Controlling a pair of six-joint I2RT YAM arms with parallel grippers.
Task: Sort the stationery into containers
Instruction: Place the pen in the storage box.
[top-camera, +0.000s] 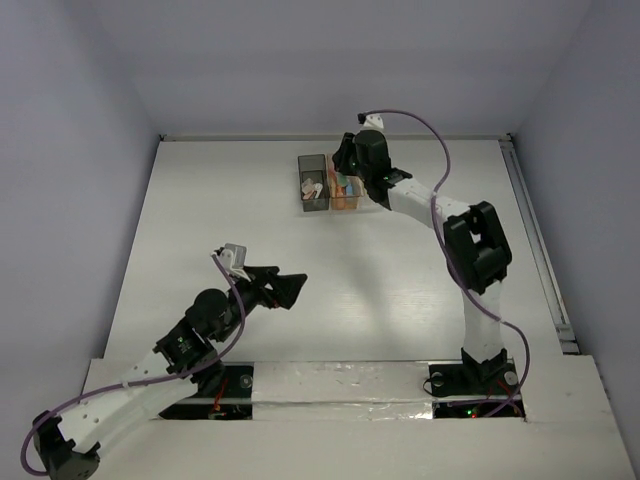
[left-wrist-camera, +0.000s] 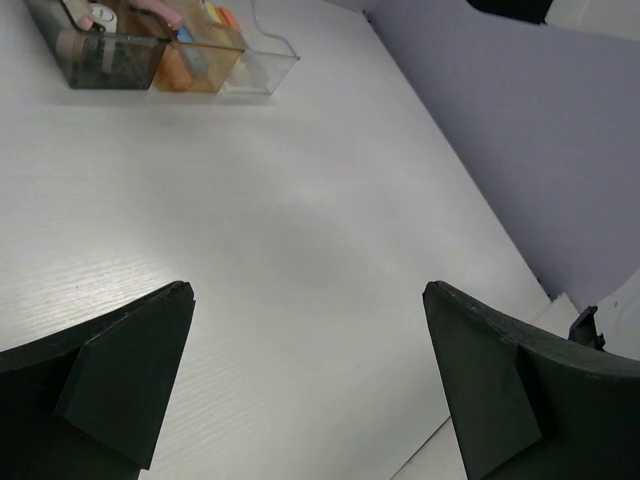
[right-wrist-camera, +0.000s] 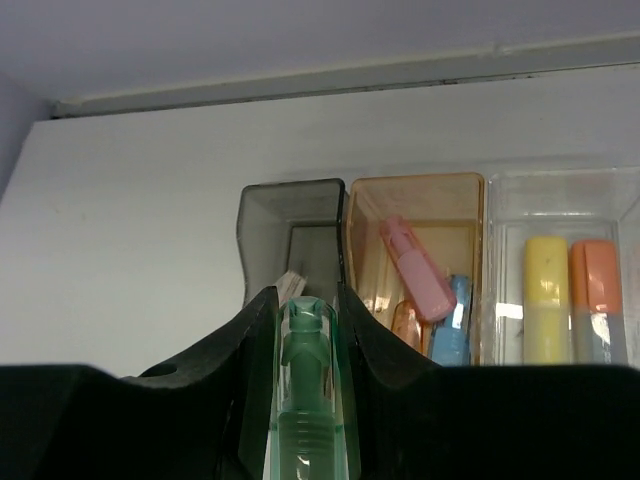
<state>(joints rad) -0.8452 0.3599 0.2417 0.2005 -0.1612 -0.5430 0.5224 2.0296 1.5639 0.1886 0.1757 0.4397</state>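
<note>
Mint-green marker (right-wrist-camera: 305, 420) is clamped in the right gripper (right-wrist-camera: 305, 300), held over the orange bin; a pink marker (right-wrist-camera: 418, 270) lies in the orange bin (right-wrist-camera: 415, 192). Left gripper (left-wrist-camera: 308, 292) hangs spread wide above the bench (left-wrist-camera: 250, 200).

A white table (top-camera: 350, 290) fills the view, closed in by pale lilac walls (top-camera: 330, 60) at 9, 12 and 3 o'clock, with a metal rail (top-camera: 538, 240) along its 3 o'clock edge and a white board (top-camera: 340, 445) (crossed by a shiny tape strip (top-camera: 340, 402)) at 6 o'clock.
</note>
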